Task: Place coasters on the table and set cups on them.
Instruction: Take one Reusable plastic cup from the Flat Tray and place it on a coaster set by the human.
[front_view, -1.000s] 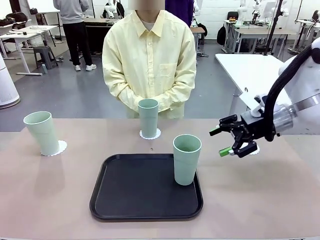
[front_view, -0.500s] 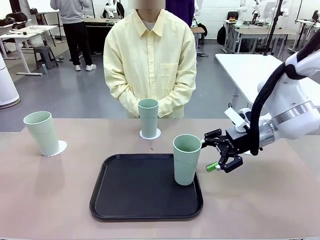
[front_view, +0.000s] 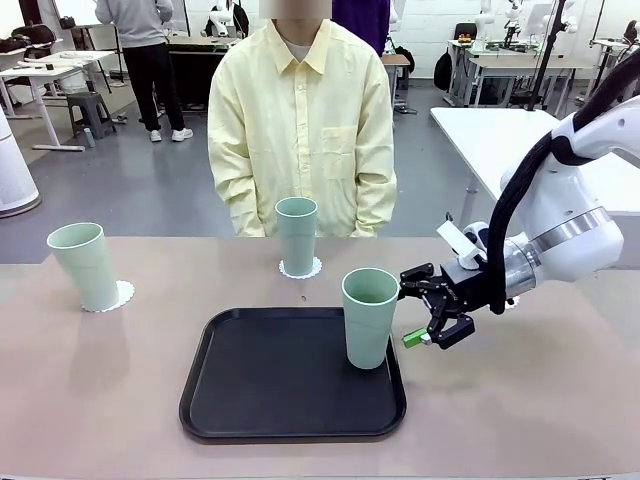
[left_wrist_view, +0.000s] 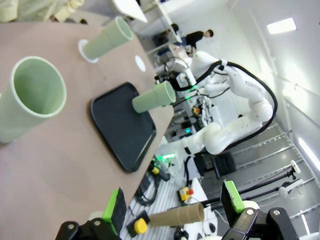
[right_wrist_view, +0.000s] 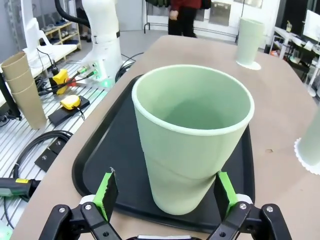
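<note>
Cups are seen at three places on the beige surface (front_view: 100, 400). One cup (front_view: 369, 317) stands upright at the right far corner of a black tray (front_view: 270, 385), which lies at the middle of the near side. A second cup (front_view: 296, 234) stands on a coaster (front_view: 300, 269) beyond the tray, just before a person in a yellow shirt (front_view: 300, 120) at the far side. A third cup (front_view: 84, 264) is set on a coaster (front_view: 120, 295) at the far left, and it stands upright. A bare coaster (left_wrist_view: 140, 63) is seen in the left wrist view, on the surface past the tray.

The right hand (front_view: 412, 310) is held just to the right of the tray cup, its fingers spread wide. In the right wrist view the green pads (right_wrist_view: 106, 192) are seen at either side of the cup's lower half, the right one touching it. The left hand (left_wrist_view: 175, 205) is held wide and holds nothing, off the surface's edge.
</note>
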